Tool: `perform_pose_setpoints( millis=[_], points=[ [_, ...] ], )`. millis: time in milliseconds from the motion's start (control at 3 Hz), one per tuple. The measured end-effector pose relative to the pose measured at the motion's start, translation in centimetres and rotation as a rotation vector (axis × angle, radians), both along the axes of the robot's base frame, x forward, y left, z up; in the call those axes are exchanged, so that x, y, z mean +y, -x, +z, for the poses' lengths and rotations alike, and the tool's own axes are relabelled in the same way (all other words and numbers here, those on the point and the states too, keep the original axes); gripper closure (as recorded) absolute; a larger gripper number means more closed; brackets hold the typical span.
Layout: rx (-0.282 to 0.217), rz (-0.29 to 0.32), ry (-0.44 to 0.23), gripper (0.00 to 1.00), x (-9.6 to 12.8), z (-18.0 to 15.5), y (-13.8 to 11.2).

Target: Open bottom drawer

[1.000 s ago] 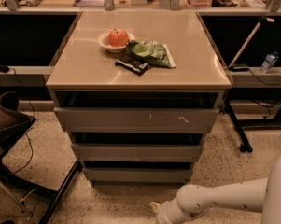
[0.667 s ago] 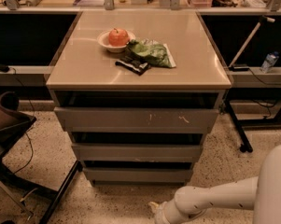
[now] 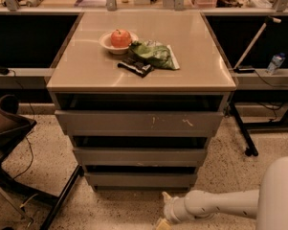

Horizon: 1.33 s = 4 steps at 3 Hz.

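The bottom drawer is the lowest and smallest of three flat grey fronts in the cabinet, plain and handle-less, near the floor. Above it sit the mid-sized plain front and the largest front with white scratch marks. All three fronts stand slightly stepped forward with dark gaps above them. My gripper is at the end of the white arm, low over the floor, just below and to the right of the bottom drawer's front. It is apart from the drawer.
On the cabinet top stand a bowl with a red apple, a green chip bag and a dark snack packet. A black chair stands at left. A stand's leg is at right.
The arm's white body has shifted only slightly at lower right. The gripper stays near the floor below the bottom drawer. The drawers have not moved.
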State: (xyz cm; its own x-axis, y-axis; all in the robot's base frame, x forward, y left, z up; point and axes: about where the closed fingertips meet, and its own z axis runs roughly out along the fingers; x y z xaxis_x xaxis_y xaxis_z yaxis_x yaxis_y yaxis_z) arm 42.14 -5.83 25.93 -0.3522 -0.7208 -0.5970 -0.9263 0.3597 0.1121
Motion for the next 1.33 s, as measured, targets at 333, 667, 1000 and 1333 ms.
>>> perform_pose_setpoints(
  millis=[333,667,1000,1333],
  points=[
    [-0.068,-0.08,-0.013,0.0,-1.8,0.7,-4.3],
    [-0.075,-0.086,-0.013,0.0,-1.9,0.7,-4.8],
    [-0.106,-0.094,-0.004,0.0,-1.6,-0.4,-6.0],
    [-0.176,-0.128,0.006,0.0,-1.2,-0.5,-9.2]
  ],
)
